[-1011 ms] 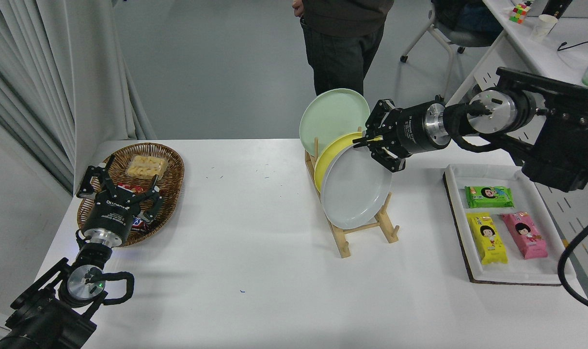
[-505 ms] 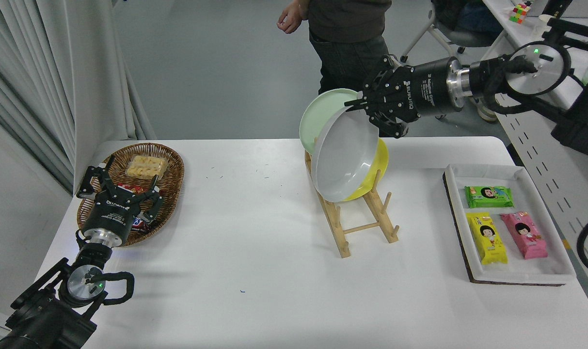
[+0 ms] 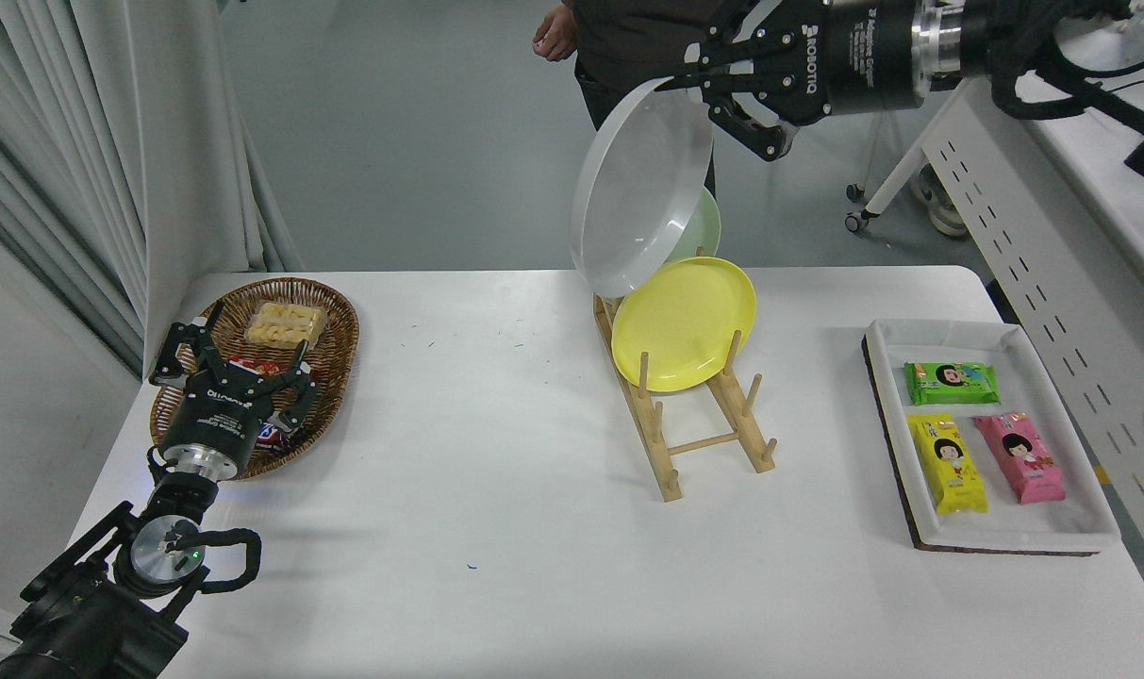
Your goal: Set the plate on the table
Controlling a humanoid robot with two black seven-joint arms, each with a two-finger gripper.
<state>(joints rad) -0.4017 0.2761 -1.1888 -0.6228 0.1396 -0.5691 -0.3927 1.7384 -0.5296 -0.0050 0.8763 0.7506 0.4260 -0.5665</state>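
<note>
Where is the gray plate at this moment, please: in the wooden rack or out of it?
Out. The plate hangs tilted above the rack, gripped at its upper rim by the right gripper.

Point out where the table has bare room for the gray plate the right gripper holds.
The plate hangs in the right gripper above the wooden rack. The widest bare patch of table lies between the wicker basket and the rack. The near strip in front of the rack is bare too. The right side is crowded by the snack tray.

The right pincer (image 3: 702,83) body reads "ROBOTIQ" in white.
</note>
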